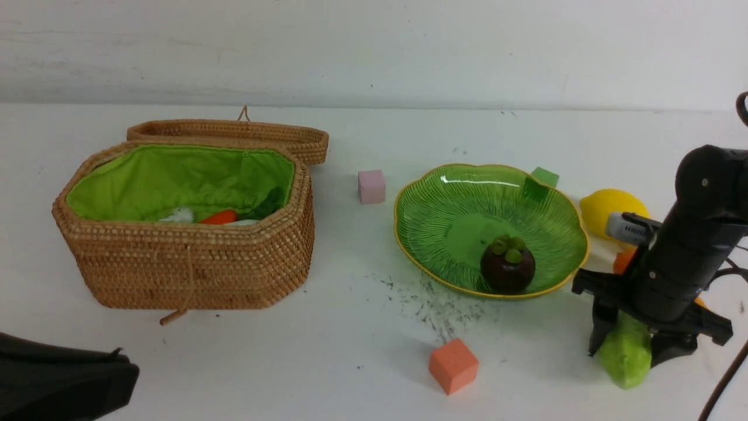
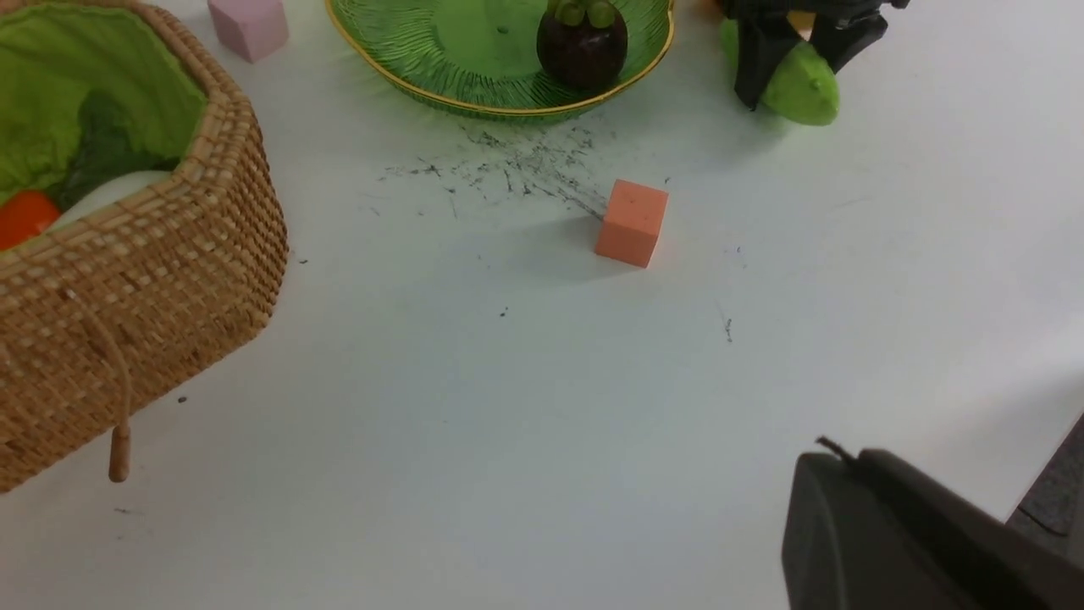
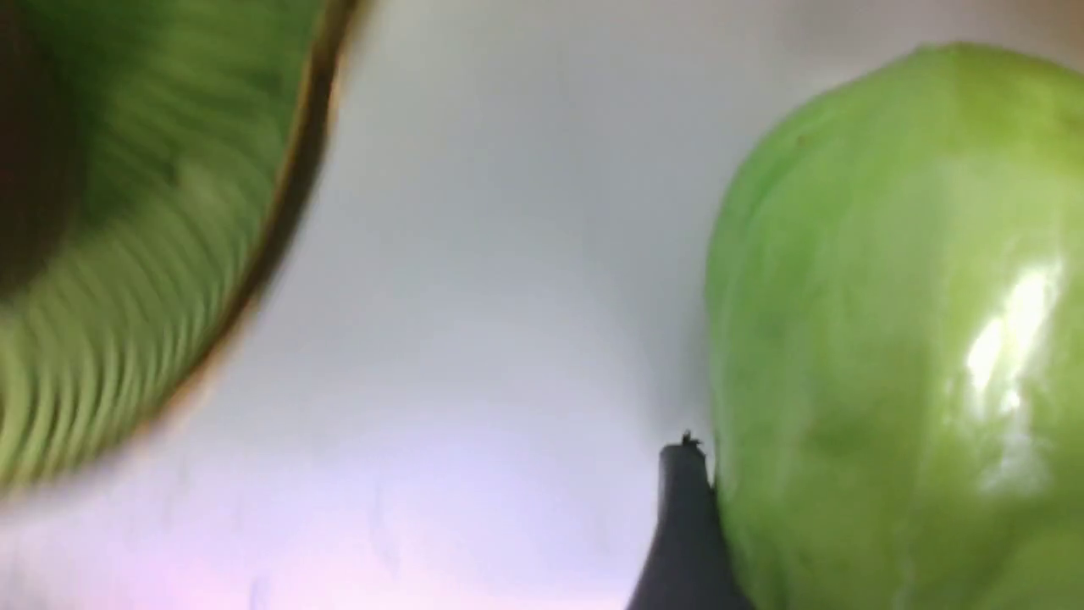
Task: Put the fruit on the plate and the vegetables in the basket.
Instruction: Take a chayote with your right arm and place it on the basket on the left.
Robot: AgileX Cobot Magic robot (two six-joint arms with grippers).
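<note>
While the gourd (image 1: pixel 624 368) lies on the table (image 1: pixel 350 362) at 4 o'clock from the plate (image 1: pixel 432 199), the right gripper (image 1: pixel 630 351) straddles it with one finger (image 3: pixel 686 542) against its side. Whether it is clamped I cannot tell. The mangosteen (image 1: pixel 507 270) sits in the plate, and the lemon (image 1: pixel 608 207) lies outside at its 3 o'clock. The carrot (image 1: pixel 219 217) and radish (image 2: pixel 102 193) lie in the basket (image 1: pixel 193 275), at the plate's 9 o'clock. The left gripper (image 1: pixel 58 380), raised at 7 o'clock, is closed.

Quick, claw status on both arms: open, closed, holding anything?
Left claw: closed, nothing seen in it.
Right claw: fingers on either side of the gourd; cannot tell whether it grips yet.
</note>
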